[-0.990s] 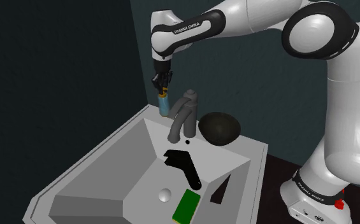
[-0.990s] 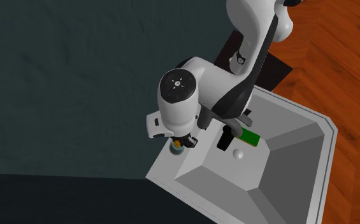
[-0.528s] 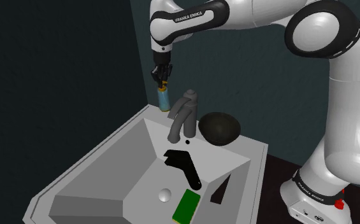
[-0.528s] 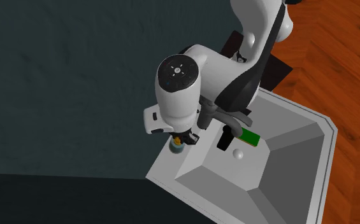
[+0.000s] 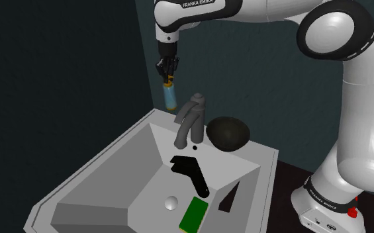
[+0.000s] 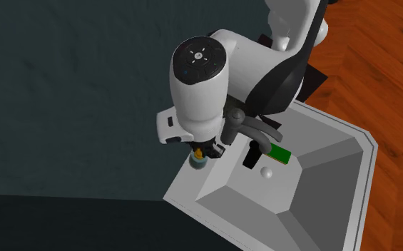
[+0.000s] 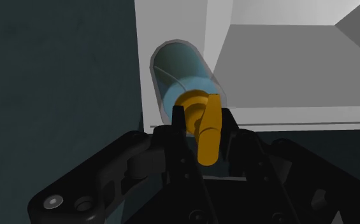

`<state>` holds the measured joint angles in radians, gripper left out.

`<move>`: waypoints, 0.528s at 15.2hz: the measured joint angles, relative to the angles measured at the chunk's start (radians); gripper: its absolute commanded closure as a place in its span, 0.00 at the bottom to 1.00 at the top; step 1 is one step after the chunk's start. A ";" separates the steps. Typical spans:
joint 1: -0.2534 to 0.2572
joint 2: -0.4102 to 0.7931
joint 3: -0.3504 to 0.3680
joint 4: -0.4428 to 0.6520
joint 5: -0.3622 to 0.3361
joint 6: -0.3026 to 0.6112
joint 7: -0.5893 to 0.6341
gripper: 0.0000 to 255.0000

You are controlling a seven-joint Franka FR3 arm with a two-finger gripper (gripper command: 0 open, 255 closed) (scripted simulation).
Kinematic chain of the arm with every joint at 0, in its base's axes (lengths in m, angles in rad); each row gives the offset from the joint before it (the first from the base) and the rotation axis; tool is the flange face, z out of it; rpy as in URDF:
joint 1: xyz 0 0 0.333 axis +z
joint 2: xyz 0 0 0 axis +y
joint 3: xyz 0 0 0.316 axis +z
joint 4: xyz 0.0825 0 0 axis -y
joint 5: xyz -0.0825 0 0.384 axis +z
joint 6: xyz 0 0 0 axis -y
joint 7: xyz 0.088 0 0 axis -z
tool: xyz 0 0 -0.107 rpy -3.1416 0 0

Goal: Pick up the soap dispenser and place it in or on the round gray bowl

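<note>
The soap dispenser (image 5: 171, 99), a pale blue see-through bottle with an orange pump (image 7: 207, 130), hangs straight below the claw (image 5: 168, 76), lifted off the sink (image 5: 99, 165) and touching no surface. The claw is closed on the pump. In the wrist view its two black fingers (image 7: 179, 121) press it from either side, and the bottle points away from the claw toward the sink's back rim. A gray faucet (image 5: 190, 119) stands lower than the claw, just to the shoulder view's right. Further that way the dark round bowl (image 5: 228, 132) sits on the sink's ledge, well apart from the soap dispenser. In the basin, far beneath the claw, lie a black angular thing (image 5: 192, 173), a green block (image 5: 194, 214) and a small white ball (image 5: 171, 203).
</note>
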<state>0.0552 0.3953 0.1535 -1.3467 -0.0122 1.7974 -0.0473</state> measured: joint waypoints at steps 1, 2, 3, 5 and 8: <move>0.002 0.003 0.000 0.016 -0.001 -0.012 0.003 1.00; 0.003 0.004 0.001 0.032 -0.001 -0.027 0.003 1.00; 0.004 0.010 0.001 0.054 -0.002 -0.044 0.004 1.00; 0.006 0.012 0.001 0.085 -0.002 -0.072 0.006 1.00; 0.006 0.019 0.001 0.136 -0.003 -0.115 0.005 1.00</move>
<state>0.0612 0.4145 0.1542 -1.2110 -0.0155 1.6819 -0.0427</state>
